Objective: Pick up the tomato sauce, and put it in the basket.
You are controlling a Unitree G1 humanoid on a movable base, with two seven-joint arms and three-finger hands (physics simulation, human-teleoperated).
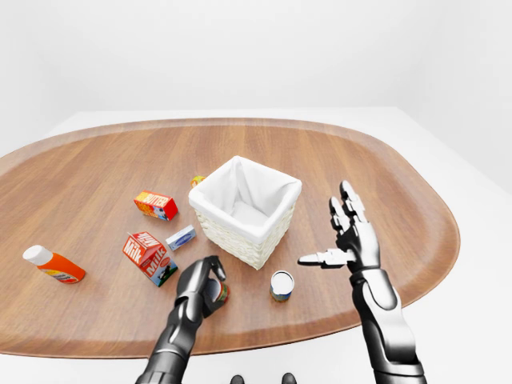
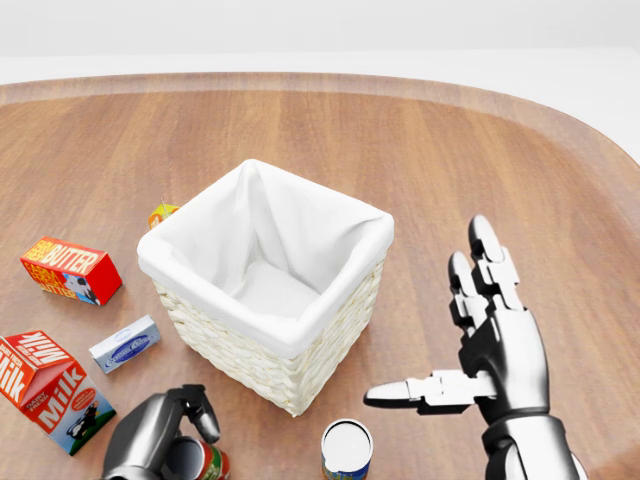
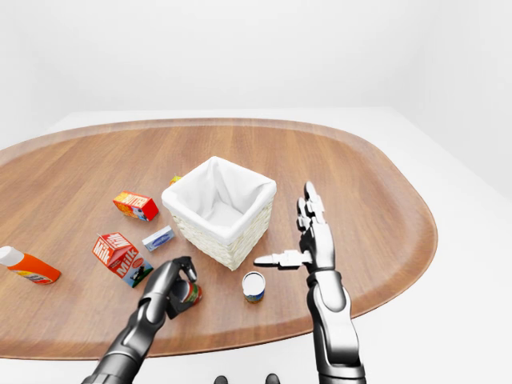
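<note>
A: Where's the tomato sauce can (image 2: 203, 463)?

B: Bottom left of the head view, tipped to the left, with the left hand (image 2: 158, 437) clenched around it.

A: And the basket (image 2: 268, 283)?

B: Just above it, at centre. The right hand (image 2: 490, 335) hovers at lower right, fingers spread, to the right of 1 other can (image 2: 346, 449).

A milk carton (image 2: 52, 389), butter box (image 2: 70, 270), small blue-white packet (image 2: 125, 344), orange bottle (image 1: 53, 265) and blue-labelled can (image 2: 346, 450) sit on the table (image 2: 450, 150); something yellowish, perhaps a carton (image 2: 162, 213).
</note>
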